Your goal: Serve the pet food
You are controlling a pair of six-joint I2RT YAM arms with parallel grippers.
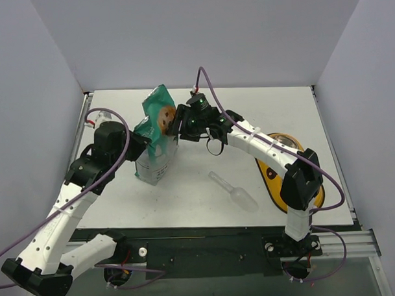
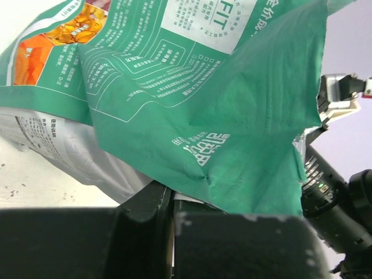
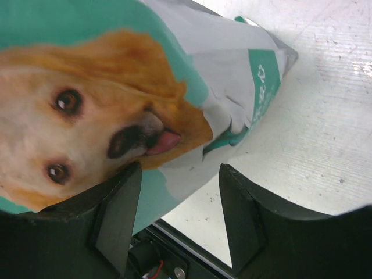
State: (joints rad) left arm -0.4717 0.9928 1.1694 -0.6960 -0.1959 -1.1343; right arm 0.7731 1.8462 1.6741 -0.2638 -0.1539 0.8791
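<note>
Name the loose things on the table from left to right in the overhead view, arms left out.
teal bag with the dog picture → clear scoop → yellow bowl, partly hidden under the right arm.

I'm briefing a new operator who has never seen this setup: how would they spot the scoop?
On the white table, look between the teal-green bag with a dog picture and the yellow-orange dish. The small clear plastic scoop lies flat there on its own; it is the only see-through thing.
</note>
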